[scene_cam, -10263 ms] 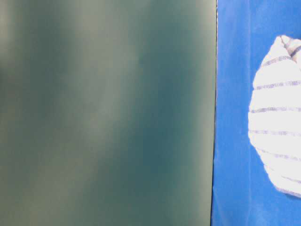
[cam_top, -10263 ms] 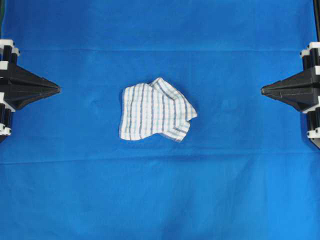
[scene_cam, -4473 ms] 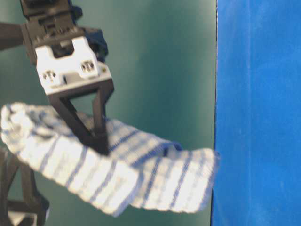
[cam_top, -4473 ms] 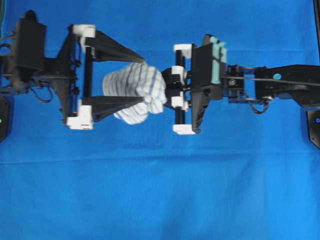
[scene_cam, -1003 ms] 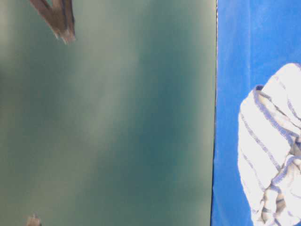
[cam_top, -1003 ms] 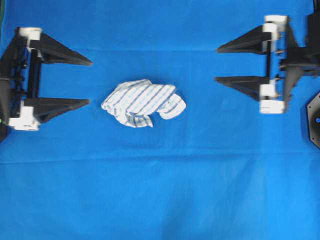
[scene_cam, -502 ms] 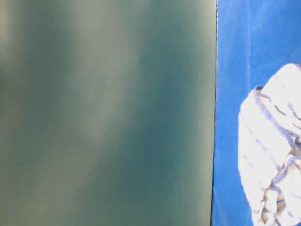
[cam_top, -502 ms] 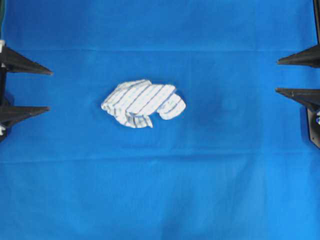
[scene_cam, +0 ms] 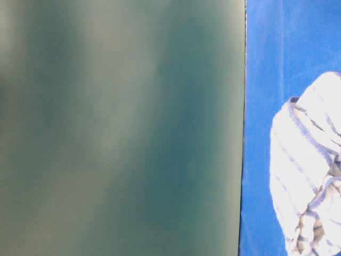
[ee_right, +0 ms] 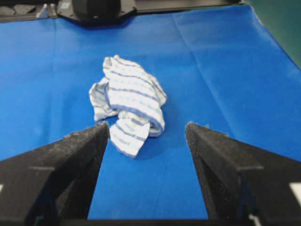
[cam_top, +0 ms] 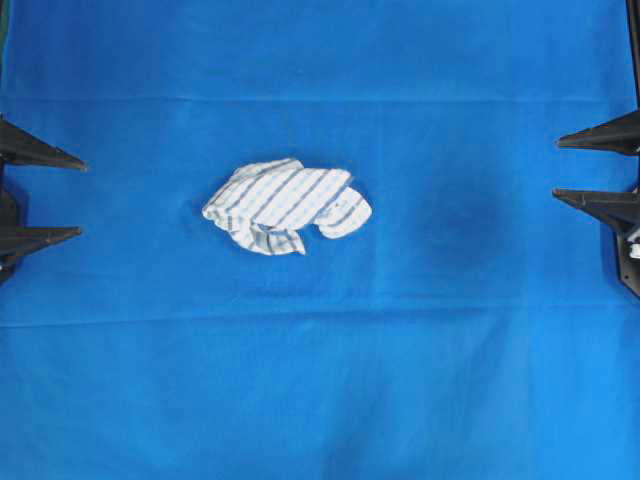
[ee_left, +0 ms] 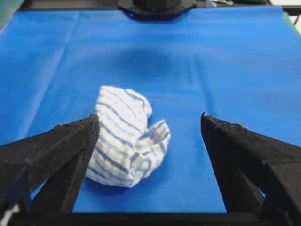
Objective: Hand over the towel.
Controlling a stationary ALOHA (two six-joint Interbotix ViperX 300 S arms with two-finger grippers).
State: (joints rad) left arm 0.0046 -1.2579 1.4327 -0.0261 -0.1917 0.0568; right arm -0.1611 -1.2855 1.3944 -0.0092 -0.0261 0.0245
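The towel (cam_top: pixel 286 205), white with blue-grey and teal stripes, lies crumpled on the blue table covering (cam_top: pixel 320 380), left of centre. It also shows in the table-level view (scene_cam: pixel 306 170), the left wrist view (ee_left: pixel 124 141) and the right wrist view (ee_right: pixel 128 104). My left gripper (cam_top: pixel 80 198) is open and empty at the left edge, well apart from the towel; it shows in the left wrist view (ee_left: pixel 149 120). My right gripper (cam_top: pixel 556 168) is open and empty at the right edge; it shows in the right wrist view (ee_right: pixel 147 126).
The blue covering spreads over the whole table. A green wall (scene_cam: pixel 122 128) fills the left of the table-level view. Arm bases stand at the far ends in the wrist views (ee_left: pixel 155 7) (ee_right: pixel 96 10).
Both grippers have drawn back towards their own edges of the table, still open. The towel is crumpled into a different shape and lies a little further left.
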